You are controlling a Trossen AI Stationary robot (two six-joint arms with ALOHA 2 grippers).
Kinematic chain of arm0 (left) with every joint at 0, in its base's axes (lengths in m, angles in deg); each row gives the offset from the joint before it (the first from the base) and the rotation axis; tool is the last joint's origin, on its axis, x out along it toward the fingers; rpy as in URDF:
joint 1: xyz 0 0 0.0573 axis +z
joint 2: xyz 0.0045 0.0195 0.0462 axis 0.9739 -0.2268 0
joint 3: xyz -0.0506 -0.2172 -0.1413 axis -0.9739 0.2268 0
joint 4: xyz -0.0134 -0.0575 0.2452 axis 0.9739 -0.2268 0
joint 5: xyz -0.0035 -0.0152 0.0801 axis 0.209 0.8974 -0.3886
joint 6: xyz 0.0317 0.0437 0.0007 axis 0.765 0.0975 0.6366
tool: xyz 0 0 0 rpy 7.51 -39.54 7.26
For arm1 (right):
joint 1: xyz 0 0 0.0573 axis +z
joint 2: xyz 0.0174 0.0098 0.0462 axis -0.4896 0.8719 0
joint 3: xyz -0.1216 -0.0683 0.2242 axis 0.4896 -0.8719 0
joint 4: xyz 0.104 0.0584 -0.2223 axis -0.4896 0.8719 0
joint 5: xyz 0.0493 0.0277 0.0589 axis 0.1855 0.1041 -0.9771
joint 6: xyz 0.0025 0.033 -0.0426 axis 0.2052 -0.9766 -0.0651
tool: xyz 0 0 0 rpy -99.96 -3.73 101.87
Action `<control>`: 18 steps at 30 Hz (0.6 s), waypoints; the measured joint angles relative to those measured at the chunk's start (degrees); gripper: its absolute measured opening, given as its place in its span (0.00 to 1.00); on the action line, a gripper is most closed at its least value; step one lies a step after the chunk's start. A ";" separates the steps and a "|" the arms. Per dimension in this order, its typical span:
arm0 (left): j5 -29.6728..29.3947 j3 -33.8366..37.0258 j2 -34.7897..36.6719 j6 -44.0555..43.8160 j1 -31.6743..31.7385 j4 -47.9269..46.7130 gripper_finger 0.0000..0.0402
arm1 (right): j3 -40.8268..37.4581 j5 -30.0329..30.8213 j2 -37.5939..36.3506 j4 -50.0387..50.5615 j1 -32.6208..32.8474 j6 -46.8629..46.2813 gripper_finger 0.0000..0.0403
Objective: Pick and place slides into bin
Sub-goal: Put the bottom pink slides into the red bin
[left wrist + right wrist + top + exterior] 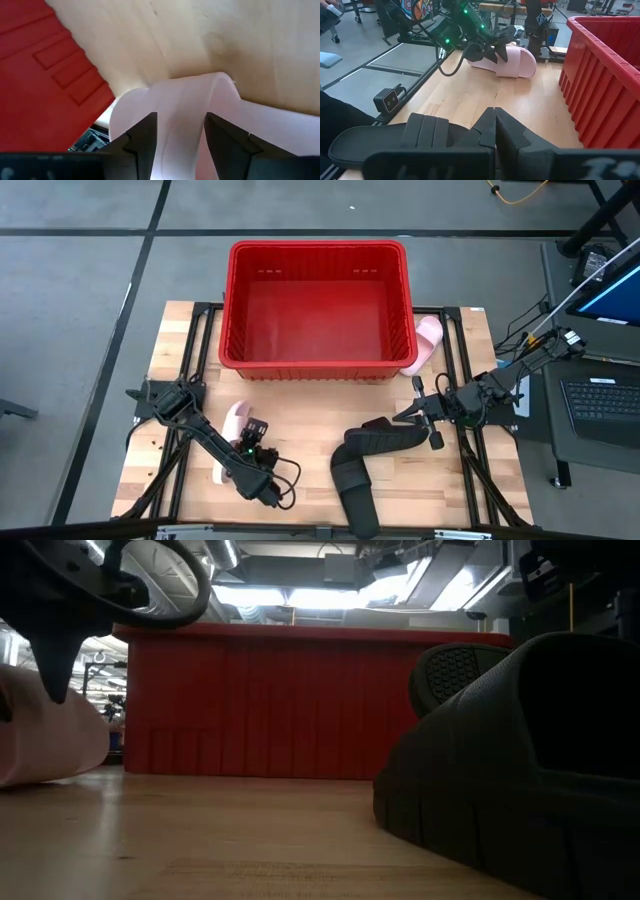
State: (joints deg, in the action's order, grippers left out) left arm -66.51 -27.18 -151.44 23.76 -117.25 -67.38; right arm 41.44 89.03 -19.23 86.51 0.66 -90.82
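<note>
A pale pink slide (234,418) lies on the table's near left. My left gripper (180,135) is open and slants down over its middle, with a band of pink (181,100) between the two fingers. The right wrist view shows that gripper (492,51) on the slide (515,64). Two black slides (380,438) (355,495) lie at the near middle. My right gripper (428,418) is shut and hangs above the farther black slide (395,137). A second pink slide (427,340) lies against the right wall of the red bin (232,310). My left gripper comes at the pink slide slanting down from the near side, one finger (142,137) on either side of a raised pink part (182,115). I cannot tell whether the fingers touch it. The slide lies flat on the table.
The red bin stands at the table's far middle, and its near wall (300,705) rises behind both slides in the low view. Bare wood (310,405) lies between the bin and the slides. Beyond the right edge are a laptop (605,400) and cables.
</note>
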 joint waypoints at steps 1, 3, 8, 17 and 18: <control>0.71 0.00 0.00 0.38 0.00 0.00 0.39 | 0.00 0.00 0.00 0.00 -0.02 -0.02 0.02; 1.96 0.00 0.00 0.58 0.00 0.00 0.39 | 0.00 0.00 0.00 0.00 -0.01 -0.01 0.02; 4.75 0.00 0.00 0.72 0.02 -0.07 0.39 | 0.00 0.00 0.00 -0.02 0.00 0.00 0.02; 3.88 0.00 0.00 0.68 0.37 0.00 0.39 | 0.00 0.00 0.00 -0.02 -0.01 -0.13 0.02; 3.88 0.00 0.00 0.70 0.37 0.00 0.39 | 0.00 0.00 0.00 -0.02 -0.02 -0.13 0.02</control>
State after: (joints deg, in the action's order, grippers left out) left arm -62.64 -27.18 -151.44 24.46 -116.88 -67.38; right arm 41.44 89.03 -19.23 86.49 0.64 -90.95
